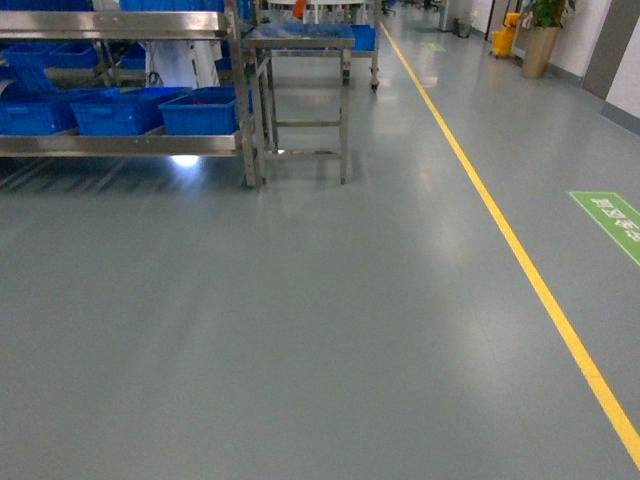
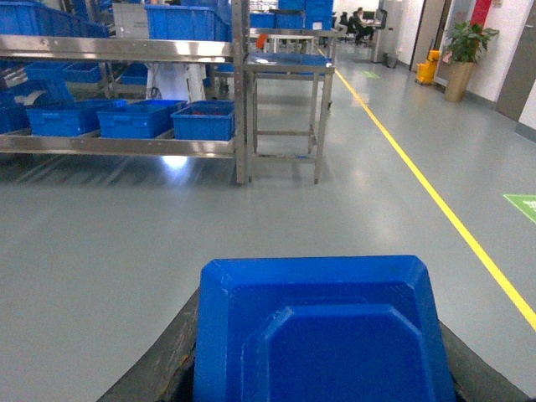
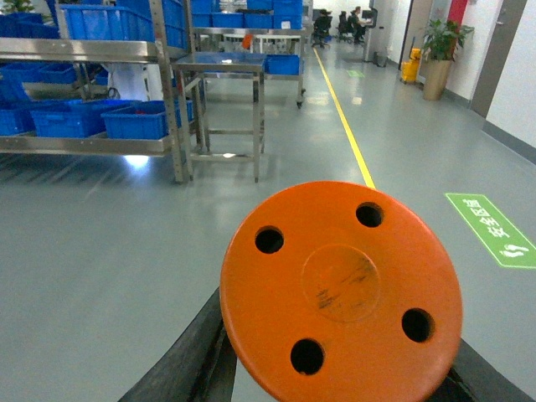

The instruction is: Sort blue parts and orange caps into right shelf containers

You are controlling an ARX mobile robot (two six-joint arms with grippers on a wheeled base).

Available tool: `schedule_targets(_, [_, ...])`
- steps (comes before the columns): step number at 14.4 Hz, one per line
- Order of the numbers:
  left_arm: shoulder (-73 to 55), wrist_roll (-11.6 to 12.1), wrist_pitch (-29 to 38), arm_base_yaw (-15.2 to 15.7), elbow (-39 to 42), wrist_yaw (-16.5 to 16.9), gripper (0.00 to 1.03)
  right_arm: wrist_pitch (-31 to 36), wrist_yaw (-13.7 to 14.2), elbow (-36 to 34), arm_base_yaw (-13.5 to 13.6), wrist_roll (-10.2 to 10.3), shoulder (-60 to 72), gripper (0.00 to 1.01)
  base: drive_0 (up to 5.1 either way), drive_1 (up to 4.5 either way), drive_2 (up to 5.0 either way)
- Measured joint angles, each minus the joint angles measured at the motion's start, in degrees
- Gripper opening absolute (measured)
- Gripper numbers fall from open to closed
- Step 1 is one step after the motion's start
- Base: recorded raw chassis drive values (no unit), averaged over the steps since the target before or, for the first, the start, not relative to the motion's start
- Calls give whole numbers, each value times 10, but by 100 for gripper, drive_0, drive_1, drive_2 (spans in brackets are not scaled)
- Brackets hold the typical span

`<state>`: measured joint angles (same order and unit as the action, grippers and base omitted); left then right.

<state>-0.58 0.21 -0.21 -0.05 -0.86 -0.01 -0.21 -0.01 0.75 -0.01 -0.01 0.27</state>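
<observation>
A blue part (image 2: 318, 327), blocky with bevelled corners, fills the bottom of the left wrist view; my left gripper (image 2: 316, 368) is shut on it, dark fingers (image 2: 159, 373) showing at both sides. In the right wrist view my right gripper (image 3: 339, 368) is shut on a round orange cap (image 3: 341, 289) pierced by several holes. The steel shelf (image 1: 120, 144) stands far off at the upper left, with blue containers (image 1: 200, 110) in a row on its lower level. The shelf (image 2: 117, 146) and containers (image 2: 205, 120) also show ahead of the left wrist. Neither gripper appears in the head view.
A steel table (image 1: 300, 42) stands just right of the shelf. A yellow floor line (image 1: 520, 260) runs diagonally on the right, beside a green floor sign (image 1: 610, 218). A potted plant (image 1: 540, 40) and yellow mop bucket (image 1: 503, 40) stand far back. Grey floor (image 1: 300, 330) lies between me and the shelf.
</observation>
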Motion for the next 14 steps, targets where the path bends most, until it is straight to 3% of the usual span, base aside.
schedule_targets(14, [0, 0, -2, 0, 0, 0, 43, -1, 0, 0, 0, 0, 0, 42, -3, 430, -437])
